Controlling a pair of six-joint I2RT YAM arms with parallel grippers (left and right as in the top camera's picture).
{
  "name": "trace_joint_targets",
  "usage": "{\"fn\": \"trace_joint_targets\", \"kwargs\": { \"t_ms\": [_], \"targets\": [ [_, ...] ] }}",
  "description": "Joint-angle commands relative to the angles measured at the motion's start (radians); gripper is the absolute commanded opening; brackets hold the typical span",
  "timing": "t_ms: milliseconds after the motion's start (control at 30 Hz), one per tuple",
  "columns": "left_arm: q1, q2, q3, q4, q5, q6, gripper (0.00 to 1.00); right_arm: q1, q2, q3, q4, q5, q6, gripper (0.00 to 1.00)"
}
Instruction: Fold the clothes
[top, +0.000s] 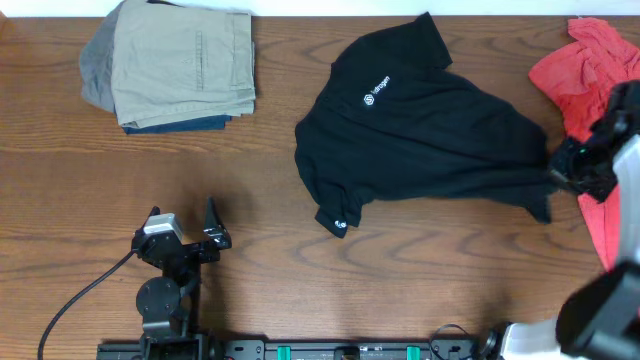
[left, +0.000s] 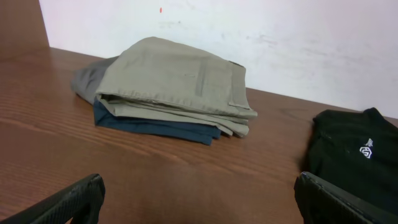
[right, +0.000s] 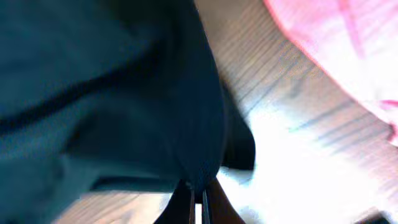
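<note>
The black short-sleeved shirt (top: 420, 130) lies crumpled on the table right of centre, its white chest logo (top: 376, 92) facing up. At its right edge my right gripper (top: 562, 172) is shut on a bunch of the cloth. In the right wrist view the dark fabric (right: 124, 93) runs down into the pinched fingertips of that gripper (right: 200, 194). My left gripper (top: 183, 220) stands open at the front left, well away from the shirt. In the left wrist view its jaws (left: 199, 193) are wide apart over bare wood, and the shirt (left: 351, 149) shows at the right edge.
A stack of folded khaki, grey and navy garments (top: 180, 65) (left: 174, 87) sits at the back left near the wall. A coral-red shirt (top: 585, 70) (right: 336, 50) lies at the back right, just beyond my right gripper. Wooden table (top: 300, 260).
</note>
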Motion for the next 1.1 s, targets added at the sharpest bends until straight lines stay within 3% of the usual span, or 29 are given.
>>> {"fn": "trace_joint_targets", "kwargs": {
  "t_ms": [0,233,800,1000,1067],
  "targets": [
    [0.004,0.000,-0.019,-0.035,-0.016,0.014,0.98,-0.006,-0.087,0.017,-0.020,0.009,0.031,0.01],
    [0.004,0.000,-0.019,-0.035,-0.016,0.013,0.98,-0.006,-0.121,0.010,-0.066,0.008,0.031,0.01],
    [0.004,0.000,-0.019,-0.010,-0.013,0.006,0.98,-0.003,-0.105,-0.203,0.131,0.006,0.039,0.01],
    [0.004,0.004,-0.019,-0.014,0.187,-0.244,0.98,-0.004,-0.105,-0.209,0.131,-0.004,0.039,0.01],
    [0.004,0.005,-0.018,0.018,0.291,-0.276,0.97,-0.004,-0.105,-0.209,0.130,-0.003,0.039,0.01]
  ]
}}
